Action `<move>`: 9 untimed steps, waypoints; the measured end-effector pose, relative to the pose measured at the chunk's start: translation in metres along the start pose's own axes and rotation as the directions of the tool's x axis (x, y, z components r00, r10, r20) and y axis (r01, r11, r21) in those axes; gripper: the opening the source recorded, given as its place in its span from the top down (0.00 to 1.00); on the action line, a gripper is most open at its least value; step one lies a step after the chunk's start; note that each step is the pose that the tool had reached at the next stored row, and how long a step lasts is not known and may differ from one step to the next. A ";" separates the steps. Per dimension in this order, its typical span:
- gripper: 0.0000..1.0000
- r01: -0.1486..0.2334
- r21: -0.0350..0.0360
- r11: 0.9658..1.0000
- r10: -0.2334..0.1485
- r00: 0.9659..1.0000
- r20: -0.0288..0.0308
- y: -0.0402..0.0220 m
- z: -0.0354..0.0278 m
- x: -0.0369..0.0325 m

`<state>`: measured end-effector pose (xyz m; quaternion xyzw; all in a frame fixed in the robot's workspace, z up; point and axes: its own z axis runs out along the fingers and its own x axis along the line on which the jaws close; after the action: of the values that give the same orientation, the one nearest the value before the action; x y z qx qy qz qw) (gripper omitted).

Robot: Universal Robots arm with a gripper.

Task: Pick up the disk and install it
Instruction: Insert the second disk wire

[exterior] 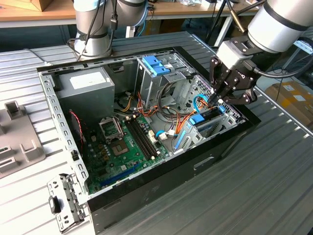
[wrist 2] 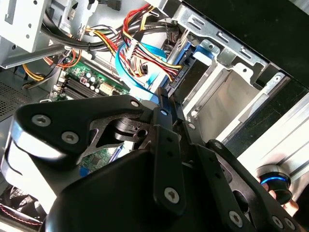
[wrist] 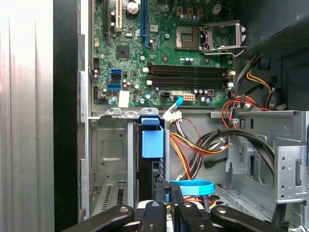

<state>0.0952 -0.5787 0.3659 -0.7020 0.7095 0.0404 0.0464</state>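
At the exterior view's right end of the open computer case [exterior: 161, 191], the gripper [exterior: 218, 100] down over the drive bay [exterior: 221, 121], tilted in from the arm above. Fingers [wrist: 157, 202] drawn together in both wrist views, tips close side by side, with nothing visible between them and no clear hold on anything.

Just beyond the fingertips, the disk [wrist: 151, 142] standing on edge in a slot of the metal bay, its blue plastic rail uppermost in the first wrist view and its dark body running down into the slot. In the second wrist view, the same disk [wrist 2: 192, 76] beside an empty grey compartment [wrist 2: 227, 104] of the bay. Contact between gripper and disk impossible to judge.

Next to the bay, a tangle of red, yellow and black cables [wrist: 193, 145] and 1 flat blue cable [wrist: 193, 186] looping near the fingers. Further inside the case, the green motherboard [exterior: 122, 147], the grey power supply box [exterior: 85, 83] and the metal cage with a light-blue top [exterior: 156, 66]. Under the case, the ribbed metal counter [exterior: 254, 186], with a loose metal bracket [exterior: 63, 200] at the near corner.
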 end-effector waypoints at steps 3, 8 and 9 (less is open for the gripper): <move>0.84 0.000 0.000 1.000 0.000 1.000 0.000 0.0011 0.0006 0.0002; 0.84 0.000 0.000 1.000 0.000 1.000 0.000 0.0021 0.0029 0.0005; 0.84 0.000 0.000 1.000 0.000 1.000 0.000 0.0021 0.0038 0.0006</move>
<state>0.0931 -0.5788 0.3621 -0.7020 0.7095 0.0405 0.0465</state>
